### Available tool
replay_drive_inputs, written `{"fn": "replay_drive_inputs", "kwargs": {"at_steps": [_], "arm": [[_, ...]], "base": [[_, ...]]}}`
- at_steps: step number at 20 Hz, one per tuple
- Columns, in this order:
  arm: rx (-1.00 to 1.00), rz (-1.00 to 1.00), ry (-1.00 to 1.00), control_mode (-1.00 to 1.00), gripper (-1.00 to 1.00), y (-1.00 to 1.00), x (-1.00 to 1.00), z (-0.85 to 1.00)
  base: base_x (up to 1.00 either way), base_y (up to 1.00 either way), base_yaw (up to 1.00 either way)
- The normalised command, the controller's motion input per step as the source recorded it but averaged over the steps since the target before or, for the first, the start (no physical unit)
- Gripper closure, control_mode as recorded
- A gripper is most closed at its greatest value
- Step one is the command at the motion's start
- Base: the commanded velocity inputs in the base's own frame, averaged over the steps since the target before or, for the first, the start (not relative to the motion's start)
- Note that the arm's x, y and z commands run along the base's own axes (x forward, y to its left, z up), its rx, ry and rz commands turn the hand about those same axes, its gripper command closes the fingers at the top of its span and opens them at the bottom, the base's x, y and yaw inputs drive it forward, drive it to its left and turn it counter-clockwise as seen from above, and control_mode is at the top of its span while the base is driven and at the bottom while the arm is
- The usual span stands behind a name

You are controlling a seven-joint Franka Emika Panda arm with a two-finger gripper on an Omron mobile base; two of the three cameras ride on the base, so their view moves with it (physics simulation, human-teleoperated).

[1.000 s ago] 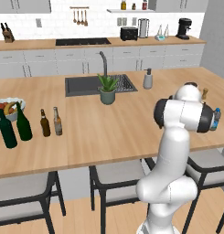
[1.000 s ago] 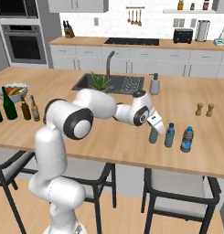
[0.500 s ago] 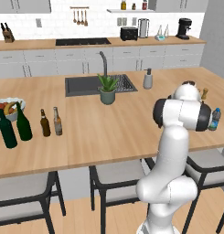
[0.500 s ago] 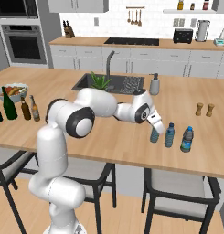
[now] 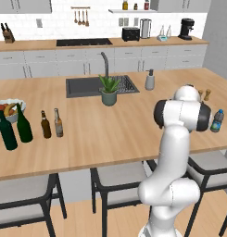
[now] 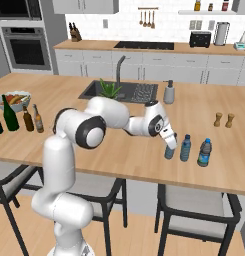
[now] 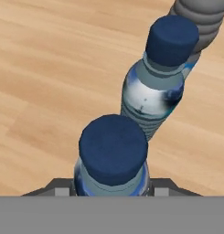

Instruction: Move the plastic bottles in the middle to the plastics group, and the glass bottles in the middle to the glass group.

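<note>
The light-blue plastic bottle (image 6: pixel 169 152) with a dark cap is upright at the counter's right part, and my gripper (image 6: pixel 170 145) is shut on it from above. In the hand view its cap (image 7: pixel 113 153) sits between my fingertips (image 7: pixel 112 191). Just beside it stand the two bottles of the plastics group (image 6: pixel 185 148), the darker one (image 6: pixel 204 153) farthest right; that one also peeks past my arm (image 5: pixel 217 120). Two brown glass bottles (image 5: pixel 45 125) (image 5: pixel 58 123) stand far left, next to the green wine bottles of the glass group (image 5: pixel 24 125) (image 5: pixel 7 132).
A fruit bowl (image 5: pixel 8 107) sits behind the wine bottles. The sink (image 5: pixel 87 87), a potted plant (image 5: pixel 109 91) and a soap dispenser (image 5: pixel 150 81) are mid-counter. Salt and pepper shakers (image 6: pixel 223 120) stand behind the plastics group. Stools line the near edge.
The hand and the light-blue bottle have sunk slightly toward the counter beside the plastics group. Nothing else has moved.
</note>
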Motion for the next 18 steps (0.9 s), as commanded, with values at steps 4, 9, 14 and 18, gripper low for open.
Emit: {"fn": "replay_drive_inputs", "kwargs": {"at_steps": [4, 9, 14, 18], "arm": [[-0.04, -0.09, 0.00, -1.00, 1.00, 0.00, 0.09, -0.16], [-0.04, -0.07, 0.00, -1.00, 1.00, -0.02, 0.22, 0.11], [0.00, -0.06, 0.00, -1.00, 1.00, -0.22, 0.17, 0.01], [0.00, -0.05, 0.00, -1.00, 1.00, -0.28, 0.03, 0.00]], "base": [[0.00, 0.00, 0.00], [0.00, 0.00, 0.00], [0.00, 0.00, 0.00], [0.00, 0.00, 0.00]]}}
